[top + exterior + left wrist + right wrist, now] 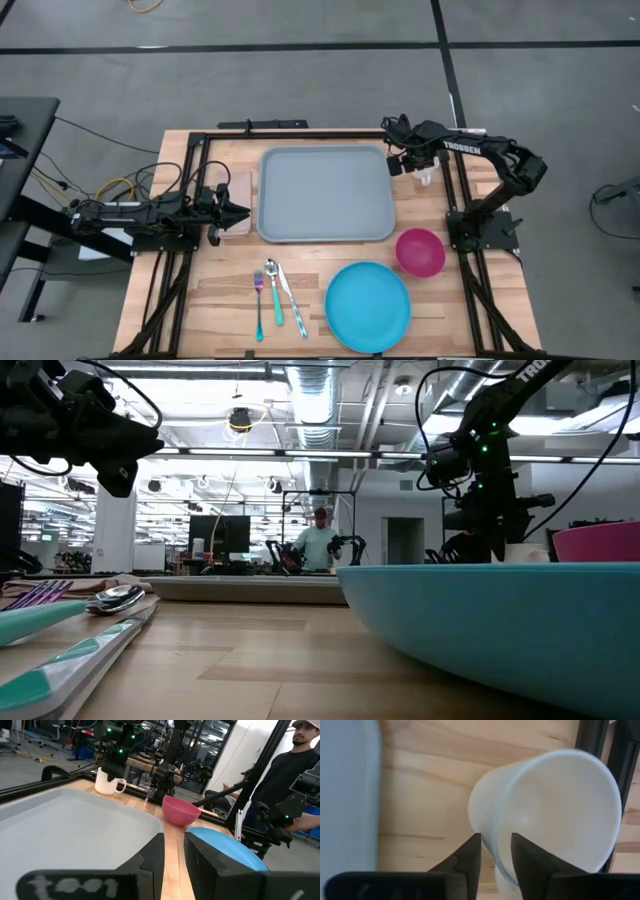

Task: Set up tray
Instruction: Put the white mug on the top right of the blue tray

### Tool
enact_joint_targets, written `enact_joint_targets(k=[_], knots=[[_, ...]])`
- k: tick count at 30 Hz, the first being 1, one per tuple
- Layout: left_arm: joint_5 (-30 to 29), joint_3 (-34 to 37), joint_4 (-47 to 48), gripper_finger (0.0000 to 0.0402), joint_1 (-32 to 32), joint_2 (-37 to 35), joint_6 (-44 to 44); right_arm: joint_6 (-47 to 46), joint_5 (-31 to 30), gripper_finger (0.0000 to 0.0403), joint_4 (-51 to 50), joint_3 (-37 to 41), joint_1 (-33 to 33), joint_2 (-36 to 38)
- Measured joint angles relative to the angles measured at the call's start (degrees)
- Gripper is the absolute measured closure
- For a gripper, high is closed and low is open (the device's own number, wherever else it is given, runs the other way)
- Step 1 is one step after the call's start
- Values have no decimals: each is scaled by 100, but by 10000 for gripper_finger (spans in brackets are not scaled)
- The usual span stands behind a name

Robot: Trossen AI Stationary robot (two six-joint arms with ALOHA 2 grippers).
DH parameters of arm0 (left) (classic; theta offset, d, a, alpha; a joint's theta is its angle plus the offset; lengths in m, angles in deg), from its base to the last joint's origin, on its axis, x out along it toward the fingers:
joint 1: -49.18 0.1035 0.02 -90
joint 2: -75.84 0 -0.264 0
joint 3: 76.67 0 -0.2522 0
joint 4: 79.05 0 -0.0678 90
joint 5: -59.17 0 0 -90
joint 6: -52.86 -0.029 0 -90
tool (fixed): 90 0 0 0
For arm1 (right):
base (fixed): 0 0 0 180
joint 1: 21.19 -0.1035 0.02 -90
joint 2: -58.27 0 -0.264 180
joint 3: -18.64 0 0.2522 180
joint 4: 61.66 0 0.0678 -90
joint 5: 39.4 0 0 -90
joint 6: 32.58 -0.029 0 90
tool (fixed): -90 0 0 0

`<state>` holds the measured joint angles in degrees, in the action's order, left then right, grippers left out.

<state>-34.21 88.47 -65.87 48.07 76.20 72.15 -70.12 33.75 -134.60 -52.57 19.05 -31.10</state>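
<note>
The grey-blue tray (325, 195) lies flat at the table's middle, and its near-right corner shows in the left wrist view (65, 825). A white mug (426, 178) stands on the wood off the tray's far-right corner (106, 782). My right gripper (408, 162) hangs over it, pointing down and open by a narrow gap (496, 852), with the mug's outer wall (490, 820) seen beyond the fingers. I see no touch. My left gripper (243, 212) waits at the tray's left edge above a folded tan cloth (238, 192), narrowly open (174, 850).
Near the tray's right corner stands a pink bowl (420, 250), and a round bright-blue plate (368, 305) sits closer to the near edge. A fork, spoon and knife (275, 295) lie left of the plate. Black frame rails border the table. A person (295, 770) stands beyond the right side.
</note>
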Motion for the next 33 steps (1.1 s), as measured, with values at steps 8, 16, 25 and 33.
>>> enact_joint_targets(k=[8, 16, 25, 33], knots=[[0, 1, 0, 340, 0, 0, 0, 53, 111, 395, 118, 2, -75, 11], [0, 1, 0, 340, 0, 0, 0, 521, 385, 398, 122, -469, -300, 11], [0, 1, 0, 340, 1, 0, 0, 1430, 856, 399, 608, -1915, -803, 13], [0, 1, 0, 340, 0, 0, 0, 3185, 1486, 400, 669, -2098, -1104, -672]])
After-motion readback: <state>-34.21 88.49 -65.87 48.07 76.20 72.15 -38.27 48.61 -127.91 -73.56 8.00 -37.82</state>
